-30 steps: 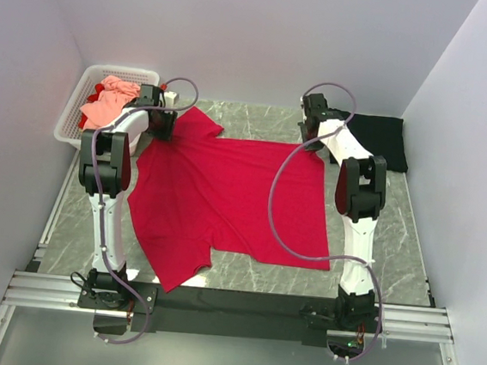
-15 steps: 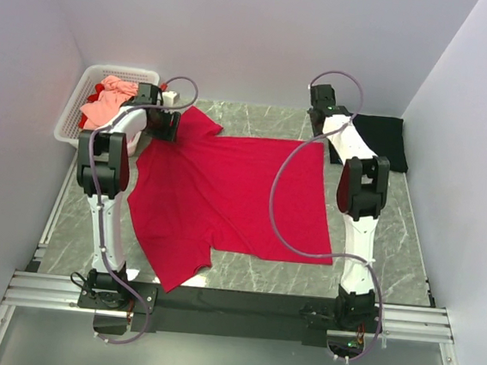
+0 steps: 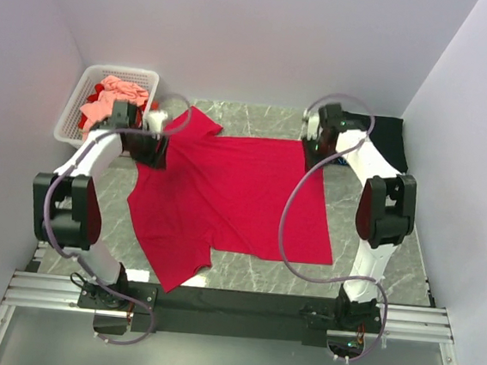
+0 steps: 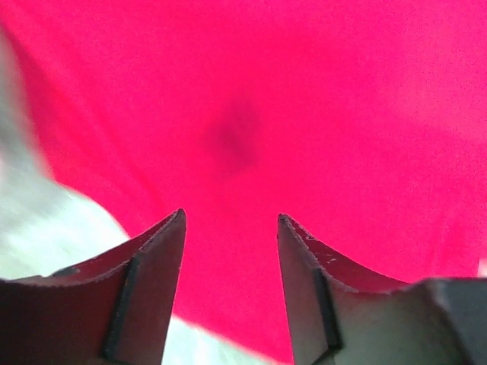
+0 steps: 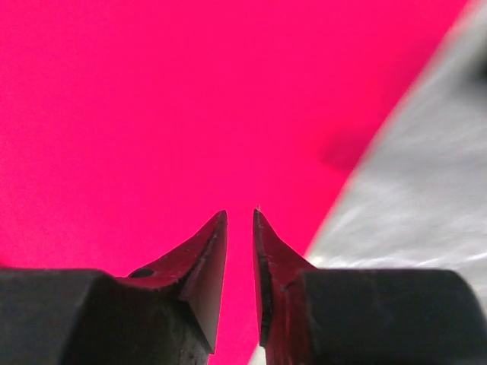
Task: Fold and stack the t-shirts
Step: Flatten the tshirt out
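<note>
The crimson-red t-shirt [image 3: 225, 194] lies spread flat across the middle of the table. My left gripper [image 3: 149, 149] hovers over its left shoulder by the far sleeve; in the left wrist view [image 4: 230, 217] the jaws are about half open over red cloth [image 4: 251, 114] with nothing between them. My right gripper [image 3: 314, 144] is over the shirt's far right corner; in the right wrist view [image 5: 240, 211] the jaws stand a narrow gap apart over red cloth [image 5: 152, 114], empty. The black t-shirt [image 3: 384, 136] lies folded at the back right. The salmon-pink t-shirt [image 3: 109, 100] is bunched in the basket.
The white lattice basket [image 3: 77, 102] stands at the back left corner. Bare grey marble table [image 3: 393, 240] shows right of the red shirt and along its left side. White walls close in the back and both sides.
Both arms have swung their elbows outward. The left gripper slid a little nearer along the shirt's left shoulder. The right gripper went to the far edge, then came back over the shirt's corner.
</note>
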